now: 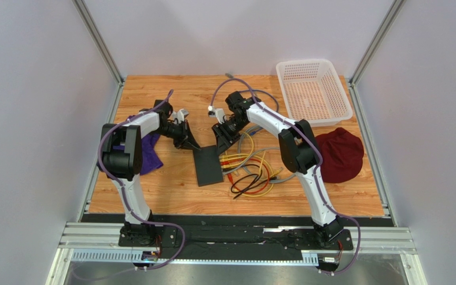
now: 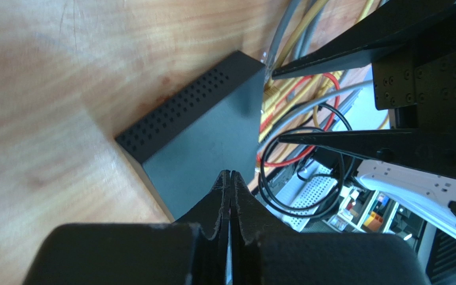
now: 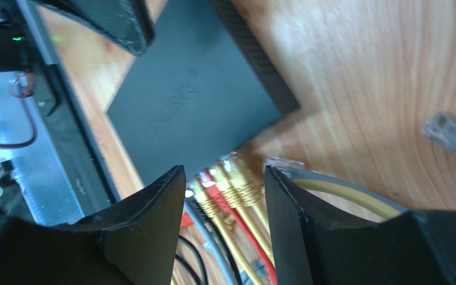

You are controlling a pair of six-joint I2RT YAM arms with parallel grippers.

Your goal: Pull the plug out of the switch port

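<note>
The switch [image 1: 206, 166] is a flat black box on the wooden table; it also shows in the left wrist view [image 2: 200, 142] and the right wrist view [image 3: 189, 101]. Several yellow, red and grey plugs [image 3: 230, 187] sit in its sockets on the right edge. My right gripper [image 3: 224, 172] is open, its fingers to either side of these plugs and just above them, holding nothing. My left gripper [image 2: 231, 173] is shut and empty, its tips over the switch's top near the far left corner. In the top view the left gripper [image 1: 189, 142] and right gripper [image 1: 221, 139] flank the switch's far end.
A tangle of yellow, red, black and grey cables [image 1: 248, 172] lies right of the switch. A loose clear plug [image 3: 450, 133] lies on the wood. A white basket [image 1: 313, 89] stands back right, a dark red cloth [image 1: 338, 154] right, a purple cloth [image 1: 147, 154] left.
</note>
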